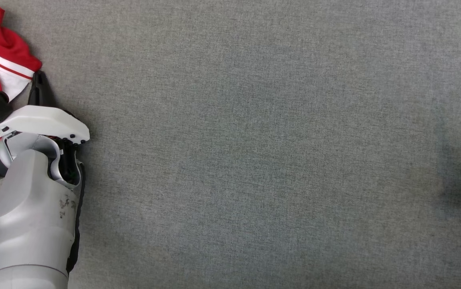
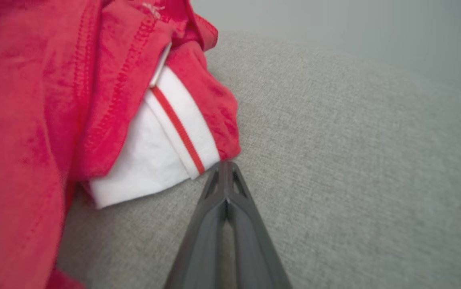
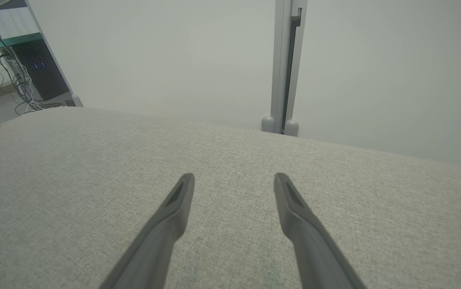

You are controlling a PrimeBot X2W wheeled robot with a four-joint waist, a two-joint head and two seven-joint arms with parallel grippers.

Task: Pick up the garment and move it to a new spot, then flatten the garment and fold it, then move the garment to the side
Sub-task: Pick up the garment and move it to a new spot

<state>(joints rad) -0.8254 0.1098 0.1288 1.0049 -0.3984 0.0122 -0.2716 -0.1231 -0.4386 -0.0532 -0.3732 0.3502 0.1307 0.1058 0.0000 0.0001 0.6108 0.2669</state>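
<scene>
Red knit garment (image 1: 11,50) with a white, red-striped cuff (image 2: 162,152) lies crumpled at the far-left corner of the grey woven table surface (image 1: 254,160), partly cut off by the head view's edge.

Left gripper (image 2: 225,168): fingers pressed together, tips touching the red hem beside the cuff. Whether any cloth is caught between them cannot be told. The low, flat approach suits nipping a single hem layer off the surface, probably the first step of the pick-up.

Right gripper (image 3: 234,188): fingers spread, holding nothing, positioned over the table's right side, well apart from the garment, probably to keep the lane free.

Open room: the middle and right of the surface are bare, with ample space to relocate and flatten. The table's far edge runs close behind the garment, so draw the cloth inward.
</scene>
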